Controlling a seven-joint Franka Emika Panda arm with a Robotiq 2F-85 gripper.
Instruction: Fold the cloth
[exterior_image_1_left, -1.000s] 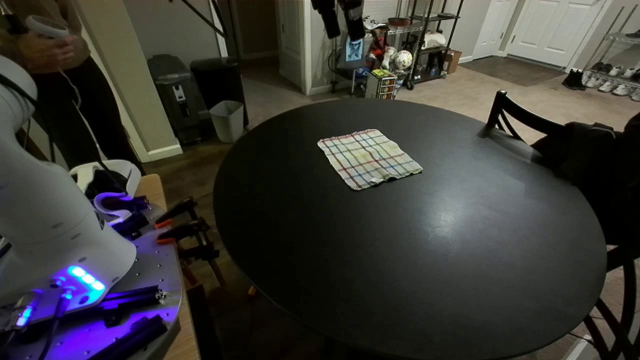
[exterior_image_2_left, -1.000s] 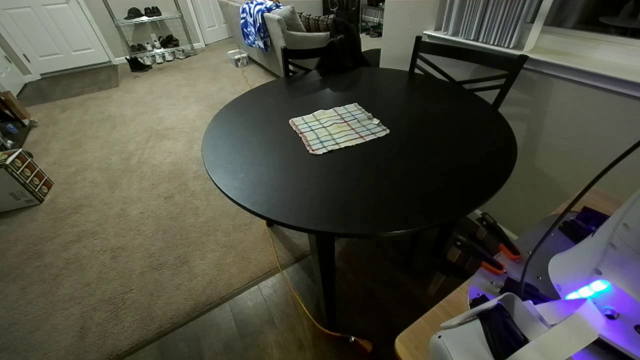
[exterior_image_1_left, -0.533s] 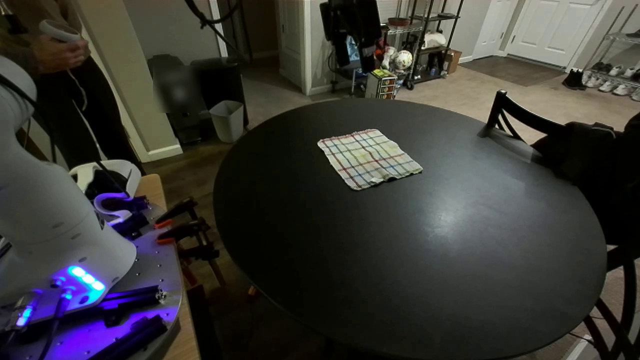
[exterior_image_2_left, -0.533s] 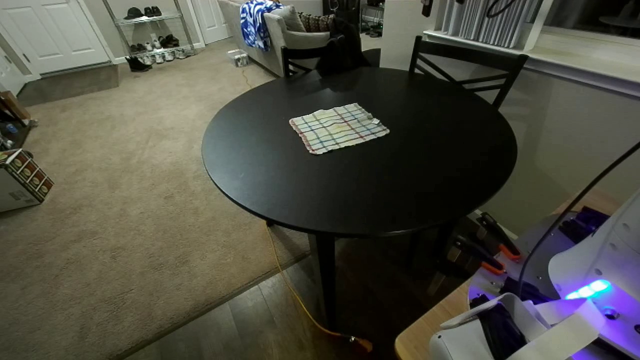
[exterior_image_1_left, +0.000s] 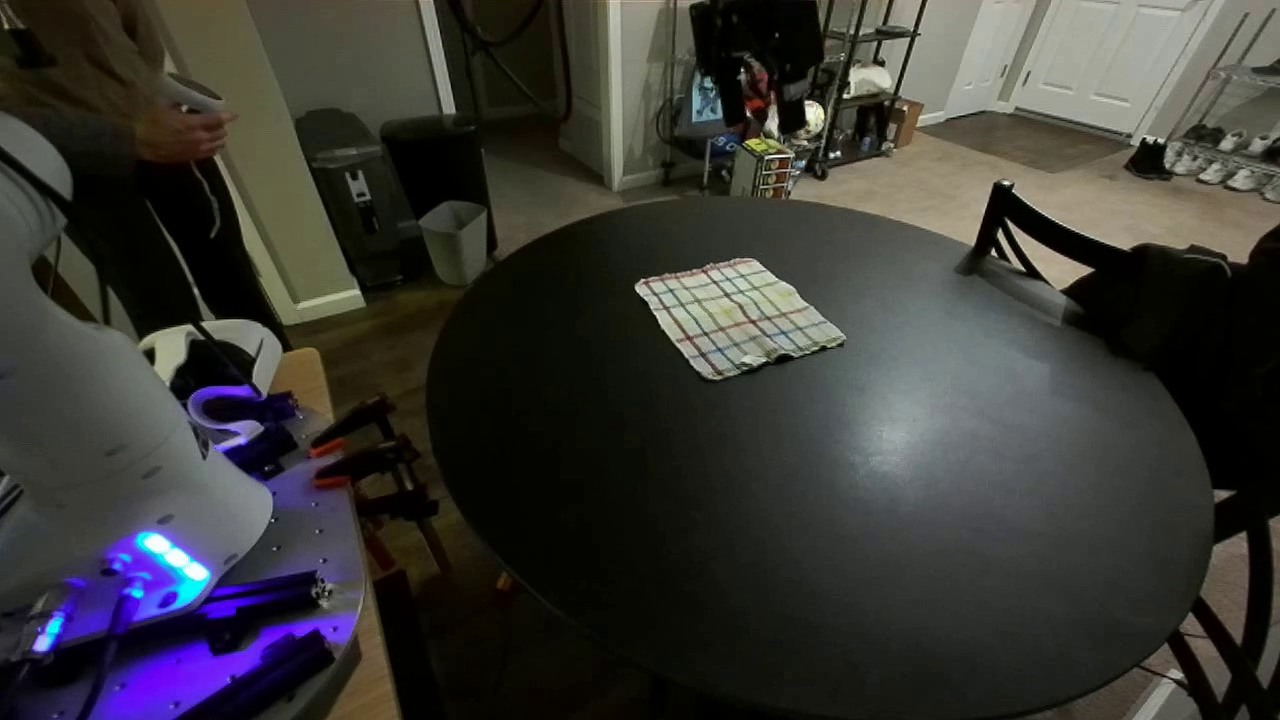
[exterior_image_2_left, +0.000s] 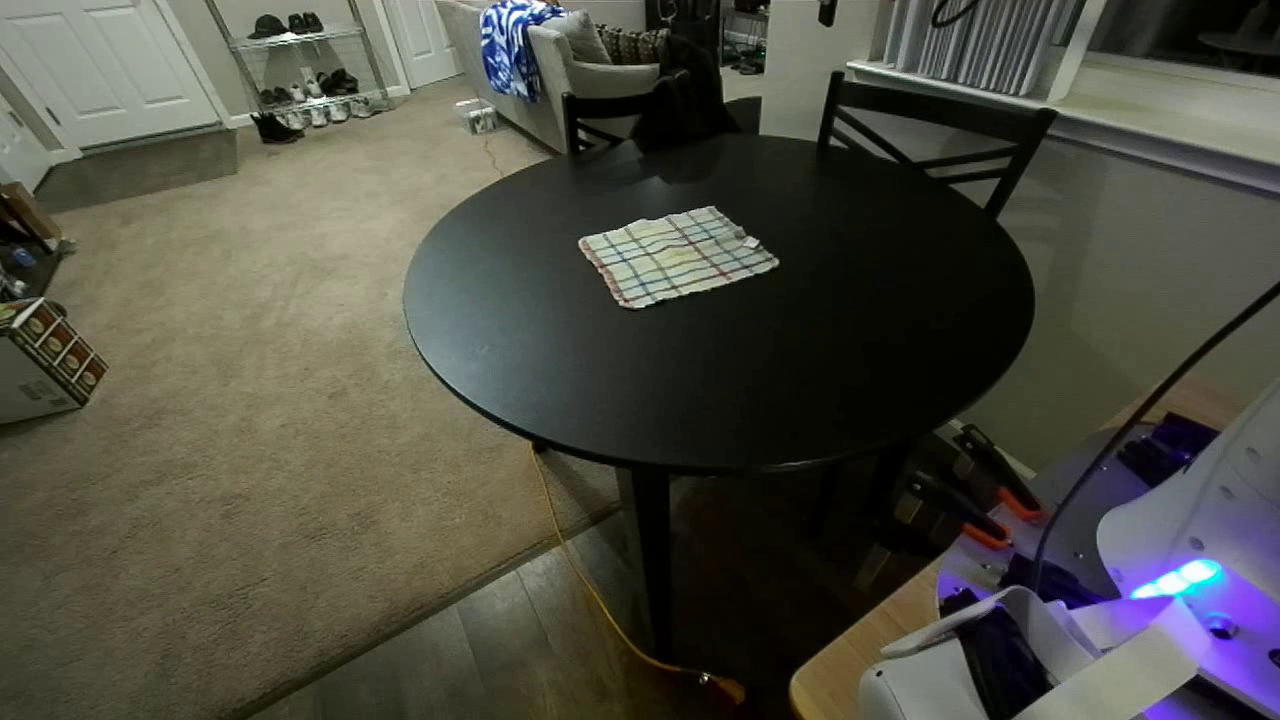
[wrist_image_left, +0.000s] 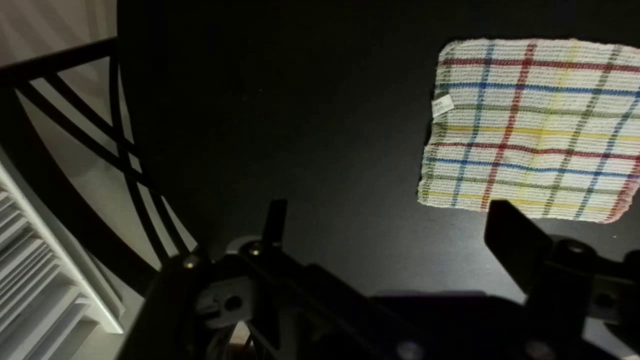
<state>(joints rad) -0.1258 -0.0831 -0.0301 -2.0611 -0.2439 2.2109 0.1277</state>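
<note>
The cloth (exterior_image_1_left: 740, 318) is white with red, blue, yellow and green check lines. It lies flat and spread out on the round black table (exterior_image_1_left: 800, 520), and shows in both exterior views (exterior_image_2_left: 678, 258). In the wrist view the cloth (wrist_image_left: 530, 135) is at the upper right, its right side cut by the frame, with a small white tag on its left edge. My gripper (wrist_image_left: 389, 205) is open and empty. Its right fingertip overlaps the cloth's near edge in that view. In an exterior view the gripper (exterior_image_1_left: 764, 122) hangs in the air above and beyond the cloth, apart from it.
Black chairs stand at the table's edge (exterior_image_1_left: 1060, 230) (exterior_image_2_left: 935, 125); one shows at the left of the wrist view (wrist_image_left: 75, 130). The robot base (exterior_image_1_left: 130, 480) and orange-tipped clamps (exterior_image_1_left: 365, 460) stand beside the table. A person (exterior_image_1_left: 150, 170) stands behind the base.
My gripper has moved right and lower in an exterior view, with its cable following. The person's hand has moved right. The cloth has not moved.
</note>
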